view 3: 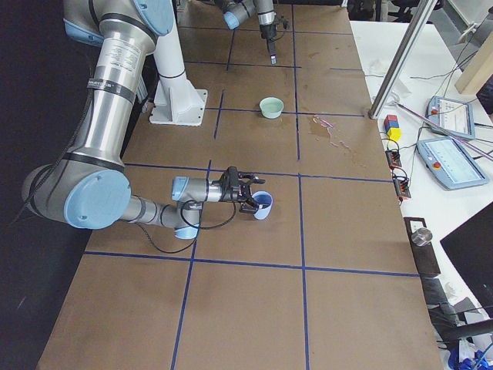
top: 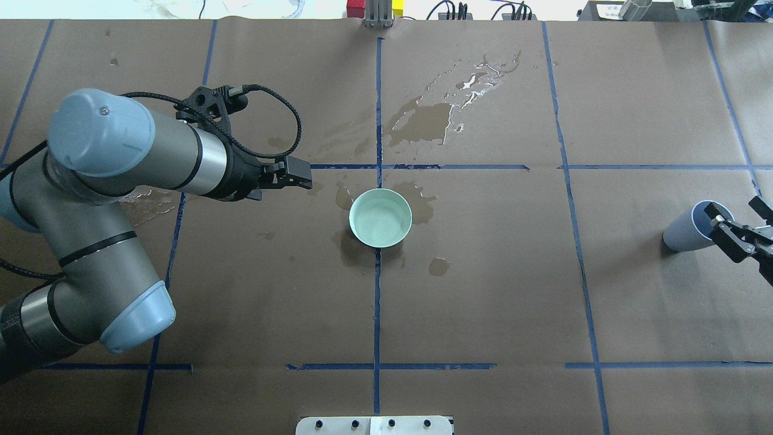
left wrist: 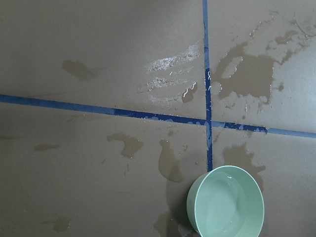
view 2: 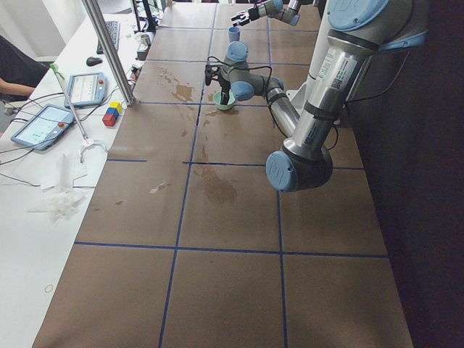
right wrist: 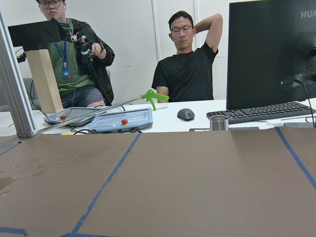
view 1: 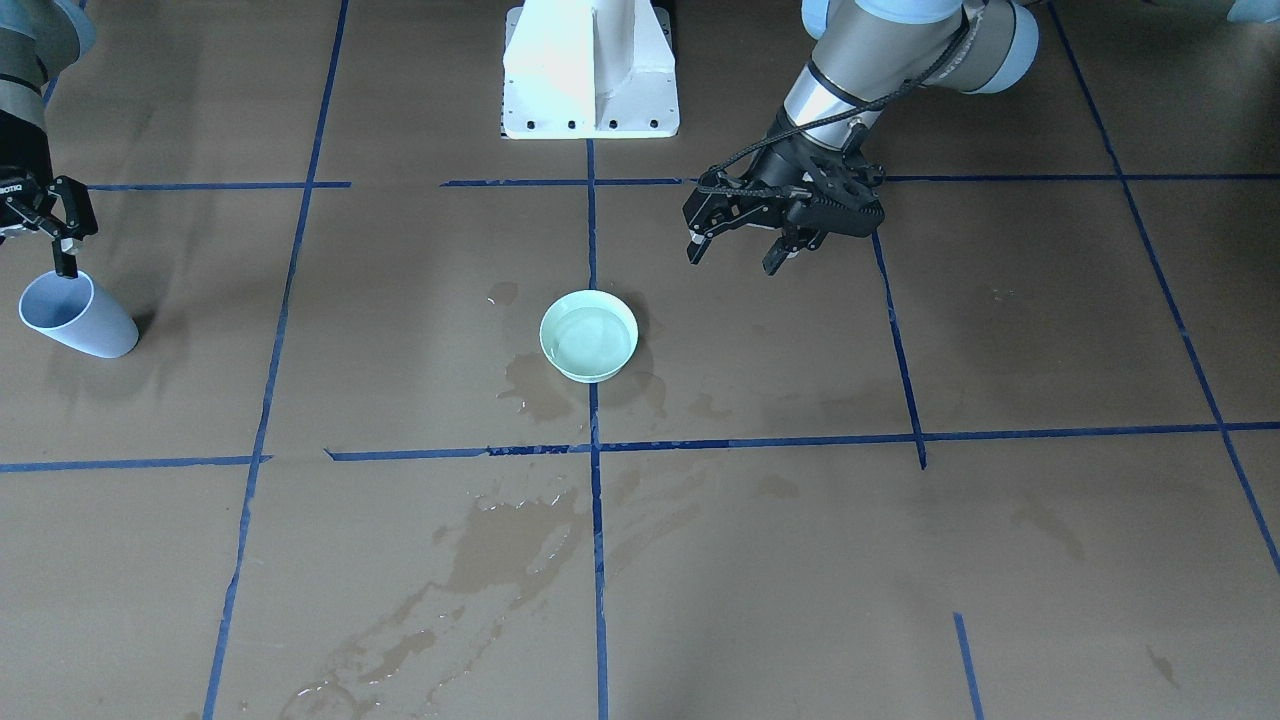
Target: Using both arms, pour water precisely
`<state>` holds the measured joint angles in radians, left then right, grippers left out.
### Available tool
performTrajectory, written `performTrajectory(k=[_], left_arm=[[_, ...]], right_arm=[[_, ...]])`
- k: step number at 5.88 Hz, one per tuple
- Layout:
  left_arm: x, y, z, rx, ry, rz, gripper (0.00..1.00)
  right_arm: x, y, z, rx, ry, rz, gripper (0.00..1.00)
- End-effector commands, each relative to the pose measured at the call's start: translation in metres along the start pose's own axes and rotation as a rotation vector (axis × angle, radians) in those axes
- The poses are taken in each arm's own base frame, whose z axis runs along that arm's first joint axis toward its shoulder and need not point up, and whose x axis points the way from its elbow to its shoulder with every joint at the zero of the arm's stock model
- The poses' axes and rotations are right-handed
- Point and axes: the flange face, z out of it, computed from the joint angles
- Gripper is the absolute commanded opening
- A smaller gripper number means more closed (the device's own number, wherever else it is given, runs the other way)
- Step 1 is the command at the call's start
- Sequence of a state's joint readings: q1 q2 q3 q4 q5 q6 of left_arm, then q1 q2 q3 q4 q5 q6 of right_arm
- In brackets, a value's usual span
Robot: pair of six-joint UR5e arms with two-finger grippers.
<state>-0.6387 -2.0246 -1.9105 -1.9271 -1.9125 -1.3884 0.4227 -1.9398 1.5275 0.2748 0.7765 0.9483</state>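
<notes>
water in bowl, table centre; cup well right of it.

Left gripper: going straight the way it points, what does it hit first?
Probably the table beside the green bowl, perhaps its rim: the left gripper tilts down toward it, but depth is unclear.

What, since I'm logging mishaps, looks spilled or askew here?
Liquid has spilled: wet patches lie around the green bowl, and a larger puddle sits farther across the brown table cover. The blue cup at the right pincer is tipped, not upright. The bowl itself stands level, holding water.
</notes>
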Motion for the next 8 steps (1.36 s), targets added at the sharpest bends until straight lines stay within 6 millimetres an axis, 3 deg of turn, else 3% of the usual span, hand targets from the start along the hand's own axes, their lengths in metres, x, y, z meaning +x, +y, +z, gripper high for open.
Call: performTrajectory(k=[1, 2, 3, 5, 7, 8], left_arm=[[0.011, 0.02, 0.007, -0.034, 0.012, -0.031, 0.99], [0.012, 0.047, 0.029, -0.085, -0.008, -0.02, 0.97], [0.012, 0.051, 0.032, -0.094, -0.021, -0.021, 0.92], [0.017, 0.049, 0.057, -0.111, -0.101, -0.052, 0.99], [0.028, 0.068, 0.086, -0.137, -0.131, -0.041, 0.99], [0.051, 0.065, 0.099, -0.139, -0.164, -0.048, 0.99]], right_arm=[[0.03, -0.032, 0.01, -0.052, -0.013, -0.025, 1.0], [0.054, -0.058, 0.016, -0.108, -0.005, -0.019, 1.0], [0.081, -0.097, 0.028, -0.178, -0.023, -0.049, 1.0], [0.128, -0.2, 0.058, -0.395, -0.055, 0.001, 1.0], [0.172, -0.223, 0.05, -0.566, -0.034, -0.121, 1.0], [0.198, -0.239, 0.041, -0.673, -0.027, -0.056, 1.0]])
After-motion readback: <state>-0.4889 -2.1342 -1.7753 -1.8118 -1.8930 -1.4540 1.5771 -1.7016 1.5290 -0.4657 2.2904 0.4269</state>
